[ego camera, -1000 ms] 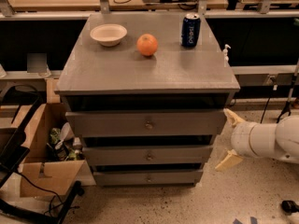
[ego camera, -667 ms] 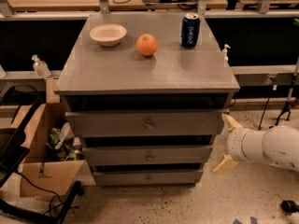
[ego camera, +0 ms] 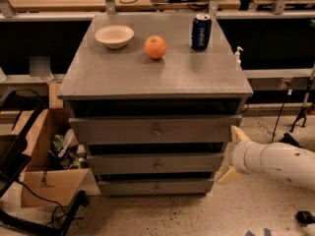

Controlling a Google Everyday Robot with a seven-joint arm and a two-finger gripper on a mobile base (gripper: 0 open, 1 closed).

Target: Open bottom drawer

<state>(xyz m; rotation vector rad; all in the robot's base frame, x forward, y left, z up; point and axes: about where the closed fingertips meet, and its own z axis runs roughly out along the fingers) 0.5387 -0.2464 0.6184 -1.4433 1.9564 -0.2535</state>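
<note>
Top of the grey cabinet (ego camera: 147, 77) has a white bowl (ego camera: 114, 36), an orange (ego camera: 155, 46) and a blue soda can (ego camera: 201, 32) on it, all well above where I'm working. On the floor to the left, an open cardboard box (ego camera: 47, 183) full of junk sits just beside the lower drawers, with black cables (ego camera: 34, 205) trailing across it.

The bottom drawer (ego camera: 133, 187) is the lowest of the three grey fronts, down near the floor, with a small round knob (ego camera: 157, 187) at its centre (there's a dark gap above its front).

My arm (ego camera: 278, 163) comes in low from the right. The tool (ego camera: 228, 154) sits just off the cabinet's right edge, level with the middle drawer (ego camera: 128, 163). Its two beige fingers (ego camera: 239, 134) are spread wide, one up and one down, holding nothing.
</note>
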